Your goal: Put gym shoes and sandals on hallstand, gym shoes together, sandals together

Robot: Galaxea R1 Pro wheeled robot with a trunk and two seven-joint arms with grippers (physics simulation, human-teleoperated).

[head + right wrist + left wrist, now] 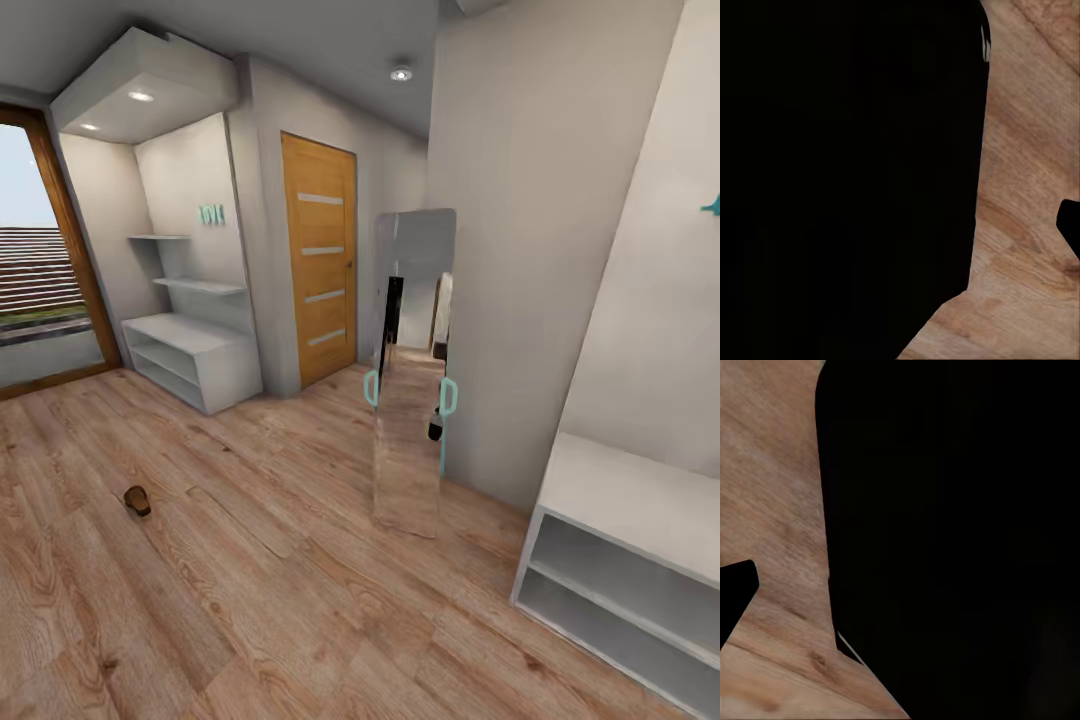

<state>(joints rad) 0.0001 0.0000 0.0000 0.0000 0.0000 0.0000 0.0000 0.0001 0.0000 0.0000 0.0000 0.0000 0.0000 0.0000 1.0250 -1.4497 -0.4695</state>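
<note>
Hallstand (195, 345) sits far across corridor by wooden door (320, 258). One brown sandal (137, 500) lies alone on wood floor (260, 600), well short of it. Tall mirror (410, 380) mid-room. Both tools: honestly can't tell, wrist views mostly black.

One brown sandal (137, 500) is counted on the corridor floor (250, 580). Two white shelf units are seen: one hallstand (195, 355) and one plain bench (625, 560). One standing mirror (410, 380) and one wooden door (320, 260) are tallied.
</note>
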